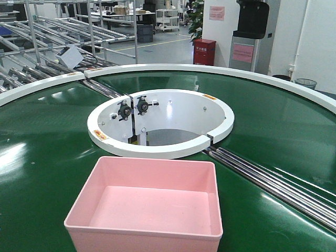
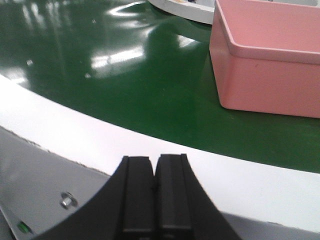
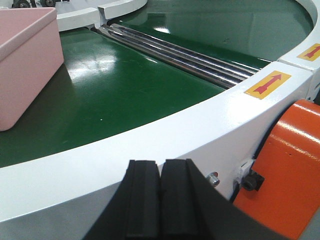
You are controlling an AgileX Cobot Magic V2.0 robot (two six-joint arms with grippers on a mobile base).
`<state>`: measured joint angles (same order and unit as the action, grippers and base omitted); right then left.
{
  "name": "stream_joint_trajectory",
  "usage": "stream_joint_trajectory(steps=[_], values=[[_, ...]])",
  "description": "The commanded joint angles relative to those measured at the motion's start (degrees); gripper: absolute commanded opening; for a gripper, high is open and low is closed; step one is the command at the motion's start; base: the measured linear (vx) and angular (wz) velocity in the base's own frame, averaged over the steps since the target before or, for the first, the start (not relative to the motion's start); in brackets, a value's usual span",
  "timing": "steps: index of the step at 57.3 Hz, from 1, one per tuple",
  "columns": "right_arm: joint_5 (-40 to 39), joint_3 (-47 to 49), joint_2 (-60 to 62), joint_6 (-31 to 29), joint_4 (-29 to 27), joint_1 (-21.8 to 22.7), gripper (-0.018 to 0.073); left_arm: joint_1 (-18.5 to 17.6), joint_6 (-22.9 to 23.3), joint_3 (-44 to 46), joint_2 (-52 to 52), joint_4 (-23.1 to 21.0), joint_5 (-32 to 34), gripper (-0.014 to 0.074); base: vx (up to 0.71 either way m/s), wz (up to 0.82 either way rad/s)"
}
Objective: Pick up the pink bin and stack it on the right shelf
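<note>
The pink bin [image 1: 144, 207] stands empty and upright on the green conveyor belt [image 1: 47, 136], near its front edge. It shows at the upper right of the left wrist view as the pink bin [image 2: 270, 65], and at the upper left of the right wrist view as the pink bin [image 3: 25, 65]. My left gripper [image 2: 155, 162] is shut, empty, low over the belt's white outer rim [image 2: 150, 150], to the left of and short of the bin. My right gripper [image 3: 161, 167] is shut too, empty, outside the white rim [image 3: 165, 130], right of the bin. The right shelf is out of view.
A white ring housing [image 1: 160, 123] sits in the belt's centre behind the bin. Steel rollers [image 3: 190, 55] cross the belt to the bin's right. An orange motor cover [image 3: 287, 170] stands beside my right gripper. Roller racks [image 1: 47, 52] stand at the back left.
</note>
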<state>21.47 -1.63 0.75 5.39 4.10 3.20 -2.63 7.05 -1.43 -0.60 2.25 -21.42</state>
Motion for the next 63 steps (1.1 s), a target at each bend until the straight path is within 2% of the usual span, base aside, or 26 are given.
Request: stream_joint_trajectory(steps=[1, 8, 10, 18, 30, 39, 45, 47, 50, 52, 54, 57, 63], values=[[-4.3, -0.2, -0.4, -0.5, 0.5, 0.3, -0.0011, 0.0, -0.7, -0.9, 0.8, 1.0, 5.5, -0.0008, 0.0, 0.0], [-5.0, -0.2, -0.4, -0.7, 3.2, 0.3, -0.0011, 0.0, -1.2, -0.9, 0.8, 1.3, 5.8, -0.0008, 0.0, 0.0], [-6.0, -0.2, -0.4, -0.6, 3.6, 0.3, -0.0011, 0.0, -1.8, -0.9, 0.8, 2.8, 7.3, -0.0008, 0.0, 0.0], [-14.8, -0.2, -0.4, 3.0, -0.2, 0.3, -0.0011, 0.0, -2.0, -0.9, 0.8, 3.4, 16.2, -0.0008, 0.0, 0.0], [-20.8, -0.2, -0.4, 2.7, 0.5, 0.3, -0.0011, 0.0, -2.0, -0.9, 0.8, 3.4, 24.6, -0.0008, 0.0, 0.0], [-22.3, -0.2, -0.4, 2.7, 0.5, 0.3, -0.0011, 0.0, -1.9, -0.9, 0.8, 3.4, 27.0, -0.0008, 0.0, 0.0], [-27.5, -0.1, -0.4, 2.8, 0.3, 0.3, -0.0011, 0.0, -1.9, -0.9, 0.8, 3.4, 29.3, -0.0008, 0.0, 0.0], [-29.7, 0.4, -0.4, 2.8, 0.3, 0.3, -0.0011, 0.0, -1.9, -0.6, 0.8, 3.4, 30.9, -0.0008, 0.0, 0.0], [-32.0, 2.1, -0.4, 2.8, 0.4, 0.3, -0.001, 0.0, -2.0, 0.2, 0.8, 3.4, 37.1, -0.0008, 0.0, 0.0], [-31.7, 4.8, -0.9, 2.6, 0.7, 0.3, -0.001, 0.0, -2.1, 1.6, 0.8, 3.5, 42.4, -0.0006, 0.0, 0.0], [-29.8, 8.4, -2.0, 2.6, 1.7, 0.3, -0.001, 0.0, -2.1, 3.8, 1.1, 3.5, 44.7, -0.0006, 0.0, 0.0], [-25.2, 14.3, -4.2, 2.6, 3.4, 0.3, -0.001, 0.0, -2.8, 8.9, 2.2, 3.5, 43.1, -0.0005, 0.0, 0.0], [-17.0, 25.2, -12.1, 2.6, 4.8, 0.3, -0.001, 0.0, -7.6, 20.9, 7.3, 3.5, 30.0, -0.0005, 0.0, 0.0]])
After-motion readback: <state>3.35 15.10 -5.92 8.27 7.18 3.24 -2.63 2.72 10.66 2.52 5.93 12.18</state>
